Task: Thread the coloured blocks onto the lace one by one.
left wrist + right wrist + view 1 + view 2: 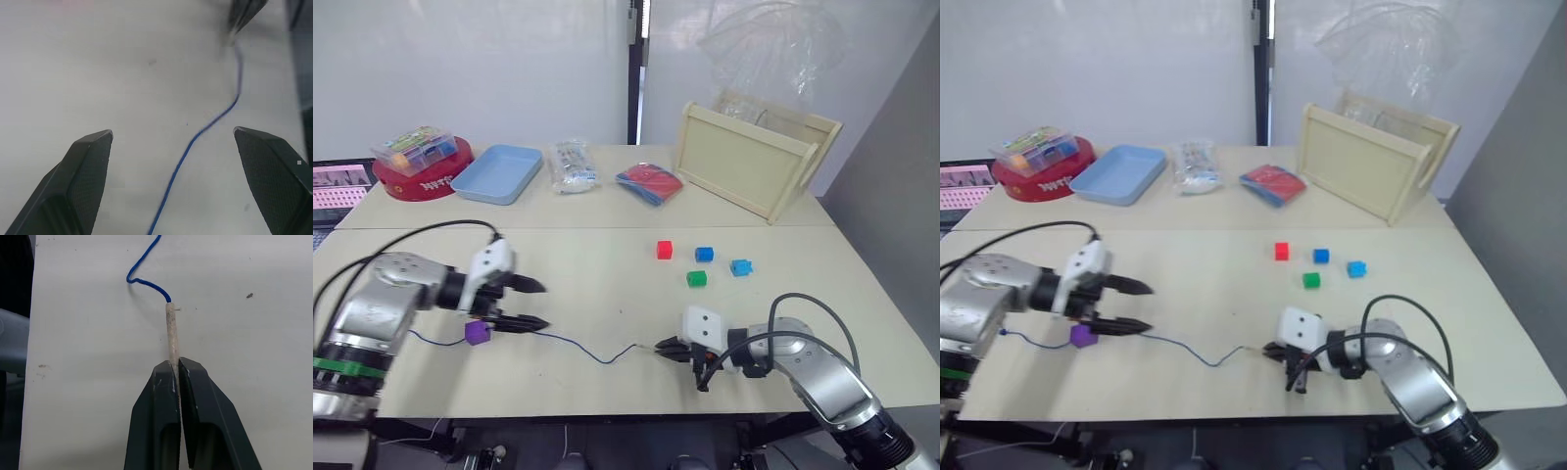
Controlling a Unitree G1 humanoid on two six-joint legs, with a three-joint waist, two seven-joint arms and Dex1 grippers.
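Observation:
The dark blue lace runs across the table's near part, with a purple block strung on it at the left. My left gripper stands open just right of that purple block, its fingers on either side of the lace. My right gripper is shut on the lace's pale stiff tip, low over the table's near edge. Loose red, blue, cyan and green blocks lie farther back at centre right.
At the back stand a wooden crate, a red and blue packet, a clear bag, a light blue tray and a clear box of coloured pieces on a red dish. A screen sits far left.

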